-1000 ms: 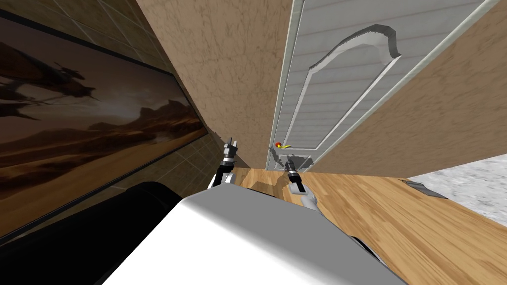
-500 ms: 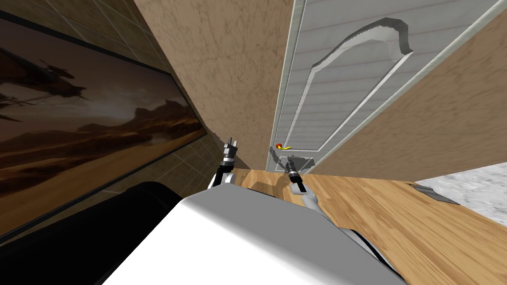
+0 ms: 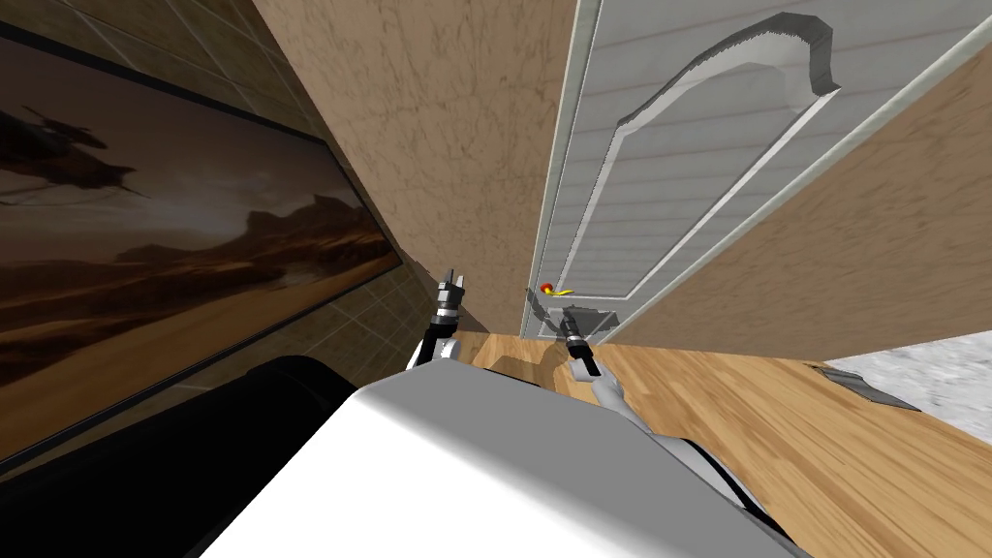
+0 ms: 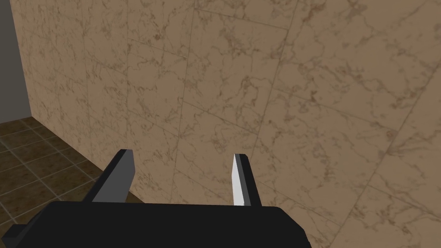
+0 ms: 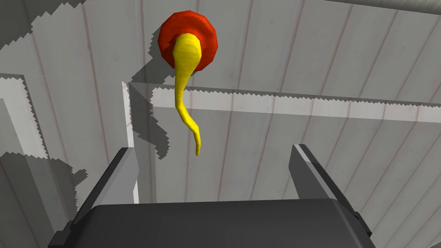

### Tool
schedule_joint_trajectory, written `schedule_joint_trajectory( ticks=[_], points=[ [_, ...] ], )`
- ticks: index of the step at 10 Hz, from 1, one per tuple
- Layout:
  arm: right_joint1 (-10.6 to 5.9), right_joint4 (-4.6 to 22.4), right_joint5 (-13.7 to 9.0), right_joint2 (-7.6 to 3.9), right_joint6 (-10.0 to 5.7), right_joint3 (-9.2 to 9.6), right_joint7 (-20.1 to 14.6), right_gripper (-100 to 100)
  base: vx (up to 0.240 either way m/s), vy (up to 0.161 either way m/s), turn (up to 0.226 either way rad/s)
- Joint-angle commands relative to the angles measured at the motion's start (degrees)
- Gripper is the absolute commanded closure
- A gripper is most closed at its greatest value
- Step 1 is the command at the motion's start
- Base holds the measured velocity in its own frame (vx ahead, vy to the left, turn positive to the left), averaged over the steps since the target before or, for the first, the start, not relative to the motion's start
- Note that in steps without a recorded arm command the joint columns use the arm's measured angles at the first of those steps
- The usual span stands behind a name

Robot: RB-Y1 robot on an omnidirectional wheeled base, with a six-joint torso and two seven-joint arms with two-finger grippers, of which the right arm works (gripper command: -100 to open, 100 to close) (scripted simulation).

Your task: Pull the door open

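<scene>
A light grey panelled door (image 3: 668,165) stands shut ahead, set in a pale frame between tan marbled walls. Its yellow lever handle (image 5: 186,92) curves out from a red round base (image 5: 188,39); the head view shows the handle (image 3: 558,291) small, low on the door. My right gripper (image 5: 215,159) is open, its fingers (image 5: 125,172) just short of the lever's tip and apart from it; in the head view the right gripper (image 3: 564,320) sits right below the handle. My left gripper (image 4: 183,176) is open and holds nothing, raised before the tan wall left of the door (image 3: 452,286).
A tan marbled wall (image 3: 436,145) runs left of the door and another (image 3: 852,252) to its right. Wooden floor (image 3: 756,426) lies under me, with a grey patch (image 3: 930,373) at the far right. A large dark picture (image 3: 155,242) hangs on the tiled wall at my left.
The whole head view has shifted a little, so my head or base has moved slightly. The right gripper stays just under the handle; the left arm is unchanged.
</scene>
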Motion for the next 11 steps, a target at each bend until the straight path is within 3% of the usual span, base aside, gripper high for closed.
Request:
schedule_joint_trajectory(
  ticks=[1,2,6,8,9,10,11],
  points=[
    [-1.26,2.76,-0.19,-0.32,-0.74,0.24,-0.47,-100,0.07,-0.017,0.02],
    [-1.26,2.76,-0.19,-0.32,-0.74,0.24,-0.47,-100,0.05,-0.017,0.01],
    [-3.24,7.13,-0.53,-1.01,-1.67,0.73,-1.36,-100,0.061,-0.01,0.014],
    [-3.71,8.16,-0.61,-1.18,-1.89,0.85,-1.57,-100,0.06,-0.005,0.008],
    [-3.34,7.33,-0.57,-1.13,-1.59,0.8,-1.47,-100,0.031,-0.002,0.003],
    [-2.4,8.01,-1.07,-2.73,-2.72,0.18,-2.54,-100,0.12,0.066,0.212],
    [-2.09,8.2,-1.22,-3.23,-3.06,-0.02,-2.86,-100,0.17,0.092,0.158]
  ],
)
